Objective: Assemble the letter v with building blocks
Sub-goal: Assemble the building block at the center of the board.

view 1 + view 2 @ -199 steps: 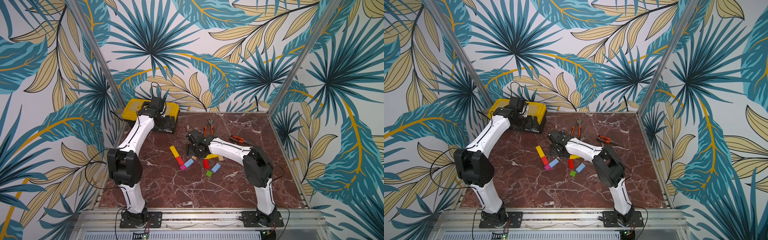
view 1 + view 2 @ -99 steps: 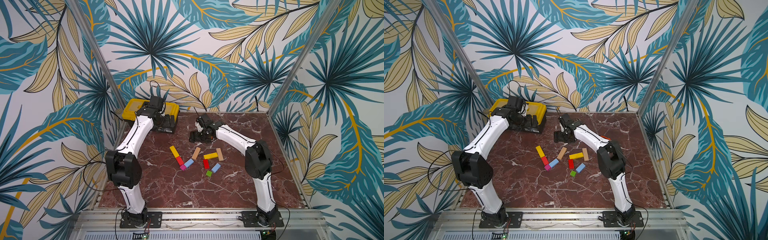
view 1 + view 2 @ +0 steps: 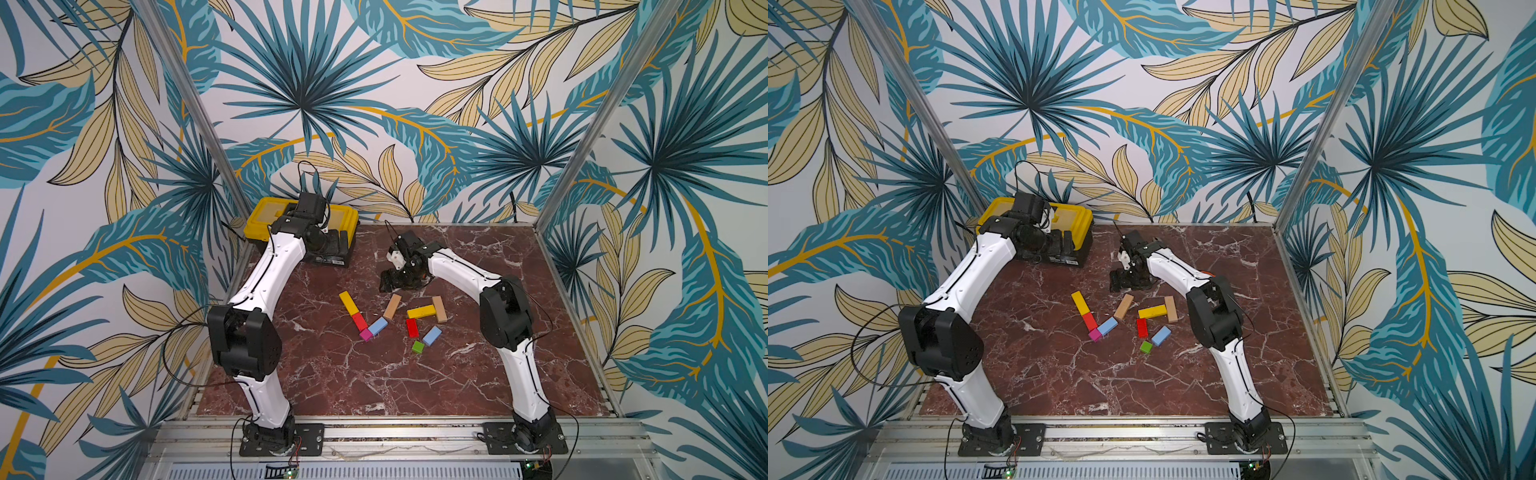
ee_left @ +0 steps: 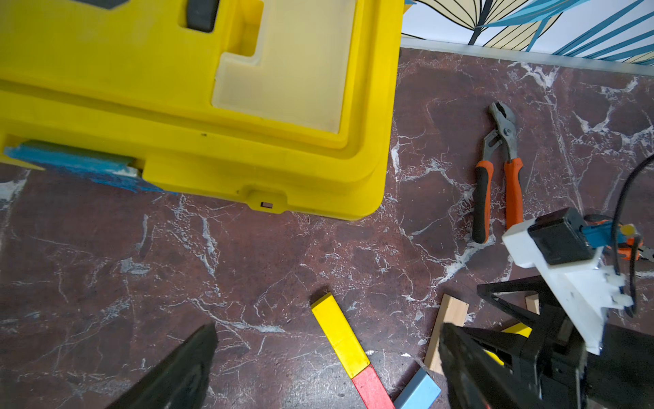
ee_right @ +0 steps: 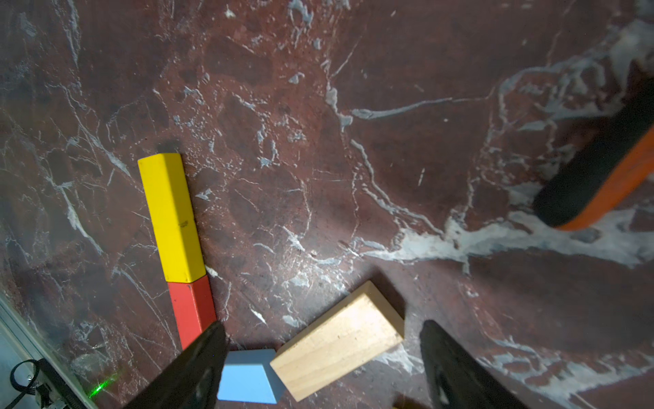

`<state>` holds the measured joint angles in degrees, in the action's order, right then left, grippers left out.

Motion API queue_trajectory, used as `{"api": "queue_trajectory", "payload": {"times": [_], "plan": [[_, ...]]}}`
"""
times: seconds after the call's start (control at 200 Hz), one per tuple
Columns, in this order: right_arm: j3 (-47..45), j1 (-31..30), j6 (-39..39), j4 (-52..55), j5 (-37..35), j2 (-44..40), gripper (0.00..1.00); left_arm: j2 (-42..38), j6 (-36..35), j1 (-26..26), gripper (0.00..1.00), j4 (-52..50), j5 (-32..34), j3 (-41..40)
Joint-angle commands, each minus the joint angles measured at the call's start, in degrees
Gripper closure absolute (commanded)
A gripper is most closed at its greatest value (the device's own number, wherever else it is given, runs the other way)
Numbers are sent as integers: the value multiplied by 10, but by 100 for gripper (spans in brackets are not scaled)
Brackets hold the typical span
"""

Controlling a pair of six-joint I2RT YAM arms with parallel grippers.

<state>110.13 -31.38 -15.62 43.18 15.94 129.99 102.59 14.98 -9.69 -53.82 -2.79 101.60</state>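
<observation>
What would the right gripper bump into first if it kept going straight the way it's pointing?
Probably the plain-wood rectangular block. In the right wrist view it lies just ahead, between the fingers of the open right gripper. Depth is unclear, so it might touch the dark red marble table beside it instead.

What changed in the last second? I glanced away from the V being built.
The right gripper let go of the plain-wood bar, leaving it beyond the light-blue block, and drew back toward the far wall, jaws open. The left gripper and other blocks stayed put.
</observation>
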Motion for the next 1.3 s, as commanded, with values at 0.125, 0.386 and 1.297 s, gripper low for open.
{"api": "queue_trajectory", "payload": {"times": [0.125,0.386,1.297], "plan": [[-15,-2,13,-22,13,18,13,-25,-1,5,1,6,4,-4],[-14,-1,9,-33,24,38,13,-26,-1,5,1,6,5,-7],[-56,-1,5,-37,33,10,13,-30,-4,5,1,5,3,-6]]}}
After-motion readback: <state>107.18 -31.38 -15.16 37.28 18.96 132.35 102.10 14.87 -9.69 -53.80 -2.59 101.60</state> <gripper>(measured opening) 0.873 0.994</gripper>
